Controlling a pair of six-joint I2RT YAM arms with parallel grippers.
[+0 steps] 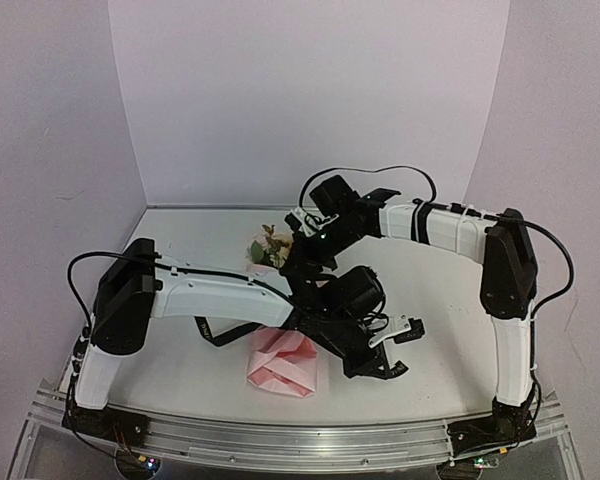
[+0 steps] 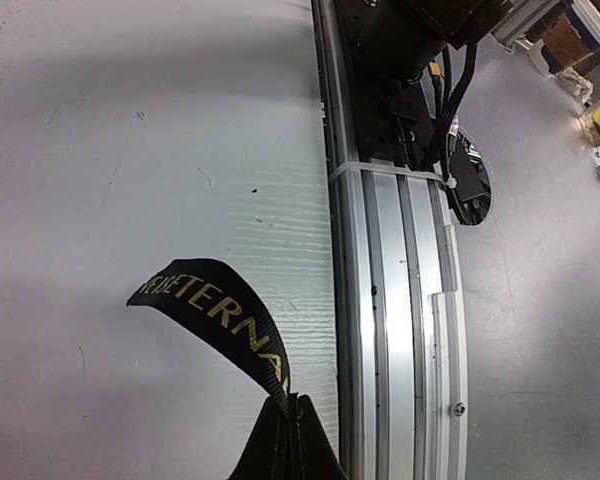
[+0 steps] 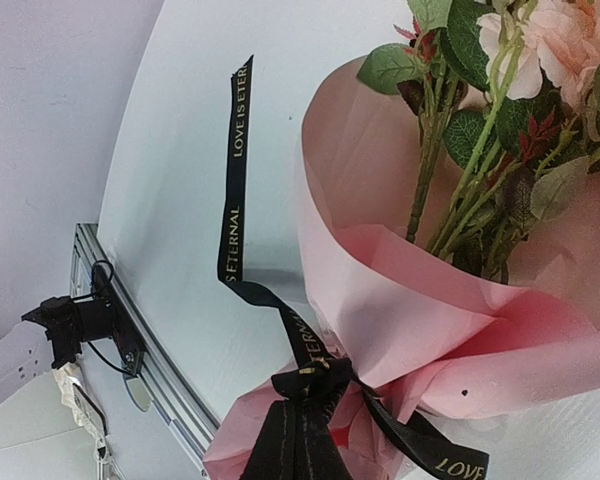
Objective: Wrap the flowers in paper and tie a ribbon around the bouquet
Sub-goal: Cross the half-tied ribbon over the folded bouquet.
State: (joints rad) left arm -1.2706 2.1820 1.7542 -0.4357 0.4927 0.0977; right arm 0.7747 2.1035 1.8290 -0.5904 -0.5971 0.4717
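Ribbon point(image 2: 220, 312), black with gold lettering, comes out from between the left fingers point(image 2: 260, 460), which are closed on it. Its short free tail arches up and away over the white surface point(image 2: 130, 150), and the cut end hangs clear of it. Just beside these fingers the aluminium rail point(image 2: 400, 300) runs along the near edge of the surface. Farther along the rail stands a black arm base point(image 2: 410, 40) with its cables.

The right fingers point(image 3: 280, 450) are also clamped on the ribbon, right where it crosses itself around the narrow part of the bouquet point(image 3: 430, 310). Whether a knot is tied there cannot be told. From that crossing one strand runs off across the surface, reading "LOVE IS ETERNAL". A second tail trails out on the other side, in front of the lower folds. The light-pink paper point(image 3: 350, 180) curls into a cone around thin green stems point(image 3: 450, 190), with the pale pink flowers point(image 3: 545, 40) and leaves at its open mouth.

In the overhead view the bouquet lies near the middle of the surface between the two arms. Its blooms point toward the far wall and its folded pink end toward the rail. The left forearm point(image 1: 230, 295) and both wrists cover its middle.
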